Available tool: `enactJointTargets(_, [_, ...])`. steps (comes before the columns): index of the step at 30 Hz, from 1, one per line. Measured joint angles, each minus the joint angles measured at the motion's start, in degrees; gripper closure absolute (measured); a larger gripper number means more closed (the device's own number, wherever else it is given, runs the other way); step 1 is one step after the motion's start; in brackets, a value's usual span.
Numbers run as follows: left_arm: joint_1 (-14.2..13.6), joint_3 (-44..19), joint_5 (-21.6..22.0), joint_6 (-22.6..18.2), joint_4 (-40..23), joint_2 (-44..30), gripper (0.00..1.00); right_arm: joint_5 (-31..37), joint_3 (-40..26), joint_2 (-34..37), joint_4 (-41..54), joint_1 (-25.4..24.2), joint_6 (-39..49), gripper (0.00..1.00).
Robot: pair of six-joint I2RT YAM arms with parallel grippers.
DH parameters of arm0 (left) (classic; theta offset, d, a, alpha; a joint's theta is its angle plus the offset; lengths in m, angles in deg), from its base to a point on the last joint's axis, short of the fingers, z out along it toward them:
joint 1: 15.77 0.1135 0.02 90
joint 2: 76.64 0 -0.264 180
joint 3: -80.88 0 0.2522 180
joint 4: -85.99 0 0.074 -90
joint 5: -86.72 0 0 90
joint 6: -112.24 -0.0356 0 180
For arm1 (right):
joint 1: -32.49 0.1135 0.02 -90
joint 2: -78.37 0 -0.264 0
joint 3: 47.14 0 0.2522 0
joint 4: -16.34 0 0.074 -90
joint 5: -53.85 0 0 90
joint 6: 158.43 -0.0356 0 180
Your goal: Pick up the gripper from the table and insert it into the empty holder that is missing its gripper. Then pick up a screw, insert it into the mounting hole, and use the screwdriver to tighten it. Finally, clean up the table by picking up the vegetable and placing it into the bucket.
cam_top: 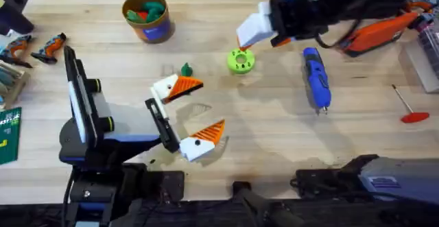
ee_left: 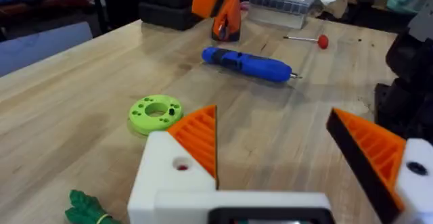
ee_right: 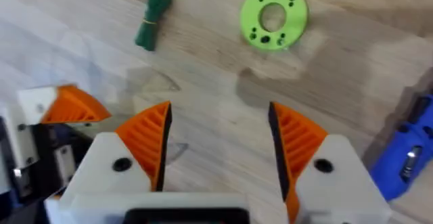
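From overhead, the wooden bench (cam_top: 274,117) carries the bucket (cam_top: 148,16) at its far left-centre, red and green toy pieces inside, well apart from everything else. The vegetable (cam_top: 186,69) lies just beyond the upper fingertip of the left gripper (cam_top: 192,114), whose fingers stand wide apart with nothing between them. The lime-green disc (cam_top: 241,61) sits near the middle, with the right gripper (cam_top: 250,38) above its far edge; from this height the right fingers overlap, so their spread cannot be judged here. The right wrist view settles it: the orange ribbed fingers (ee_right: 150,139) are well open and empty, over bare wood, with the disc (ee_right: 273,15) and the vegetable (ee_right: 153,17) beyond them and one finger of the left gripper (ee_right: 57,105) off to one side. The screwdriver (cam_top: 316,78) lies flat to the right of the disc, lengthwise away from the bases; the left wrist view shows it (ee_left: 247,63) side-on with its dark tip (a detail lost from above), and the right wrist view catches a blue corner of it (ee_right: 406,156). A thin red-handled tool (cam_top: 407,107) lies near the right edge, and in the left wrist view a clear plastic box (ee_left: 283,4) stands at the bench's far end. The small orange gripper part cannot be picked out with certainty.
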Motion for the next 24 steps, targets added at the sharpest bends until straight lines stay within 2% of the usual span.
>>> enactJointTargets(7, [0.00,0.00,0.00,0.00,0.00,-0.02,0.015,8.07,-7.09,11.89,5.04,2.64,0.50,0.253])
enactJointTargets(12, [0.00,0.00,0.00,0.00,0.00,-0.02,0.015,11.87,-8.01,16.72,4.74,4.09,0.50,0.261])
enactJointTargets(21, [0.00,0.00,0.00,0.00,0.00,-0.01,0.015,13.93,-8.12,21.14,2.93,5.05,0.47,0.090])
enactJointTargets(24, [0.00,0.00,0.00,-0.01,0.00,0.00,0.015,13.97,-8.12,22.10,2.55,5.05,0.48,0.070])
